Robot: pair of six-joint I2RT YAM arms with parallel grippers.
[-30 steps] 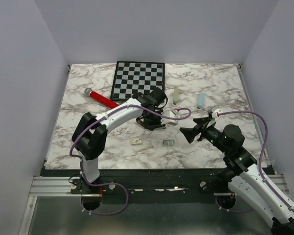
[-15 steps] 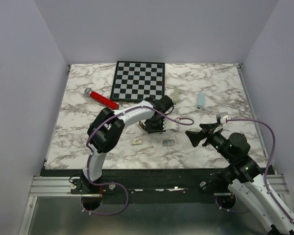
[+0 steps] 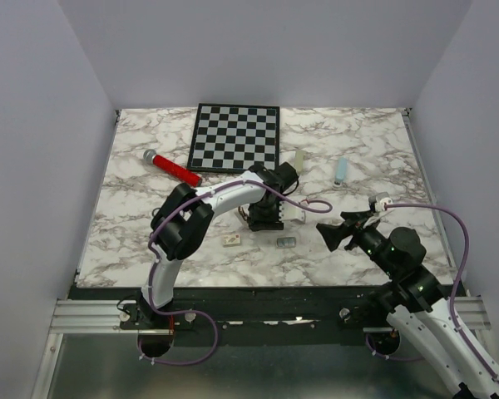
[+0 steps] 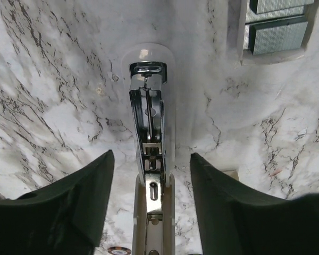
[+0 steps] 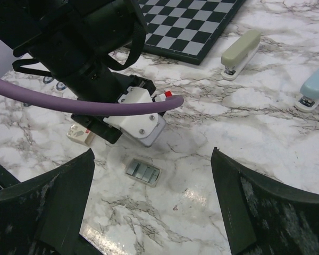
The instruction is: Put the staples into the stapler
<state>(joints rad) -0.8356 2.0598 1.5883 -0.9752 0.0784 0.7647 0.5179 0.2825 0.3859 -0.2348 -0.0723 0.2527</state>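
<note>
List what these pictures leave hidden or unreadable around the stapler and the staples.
- Stapler: left wrist view cuts its rear at the bottom edge; the left gripper covers it in the top and right wrist views.
- Staples: too small from above to count strips; cut by the top edge in the left wrist view.
- Small white block: markings too small; half hidden behind the left gripper in the right wrist view.

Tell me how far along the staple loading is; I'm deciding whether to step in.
Done: the stapler lies opened, its metal channel exposed. In hand: nothing; the left gripper stands open astride it, and the right gripper hovers open near the staples. Left: pick up the staples, seat them in the channel, close the stapler.
</note>
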